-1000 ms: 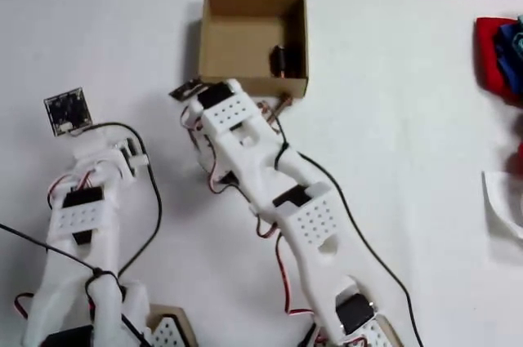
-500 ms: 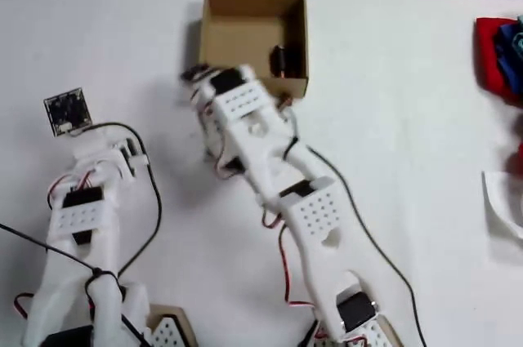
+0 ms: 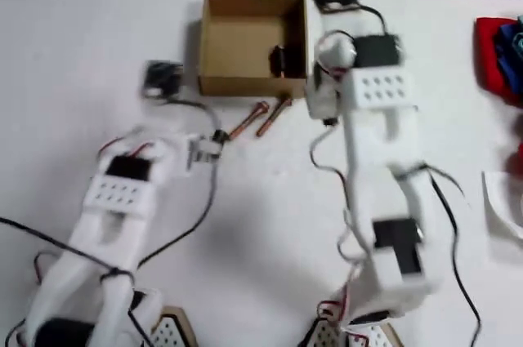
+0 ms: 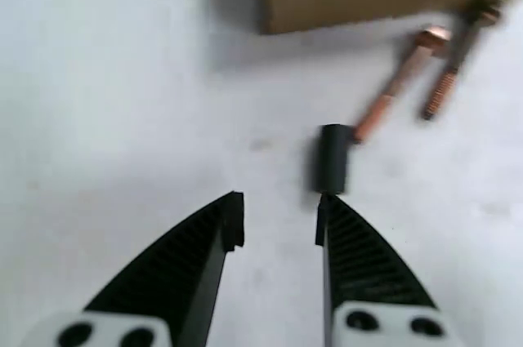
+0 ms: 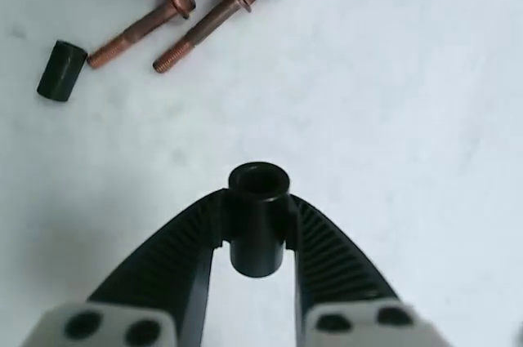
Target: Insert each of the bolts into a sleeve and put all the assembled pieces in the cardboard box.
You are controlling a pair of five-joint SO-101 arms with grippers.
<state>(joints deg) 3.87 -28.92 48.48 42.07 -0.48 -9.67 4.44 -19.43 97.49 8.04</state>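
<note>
A white table carries an open cardboard box near its far edge, with a dark piece inside against one wall, too small to make out. Just in front of the box two copper bolts lie slanted side by side, heads toward it: the left-hand bolt and the right-hand bolt. A loose sleeve, black, lies at the threaded end of the left-hand bolt, seemingly touching it. The left gripper hangs low with its fingers spread and nothing between them, one fingertip just beside the loose sleeve. The right gripper, above bare table off to the side of the bolts, pinches a held sleeve upright, bore facing its wrist camera. A red cloth lies at the table's edge.
</note>
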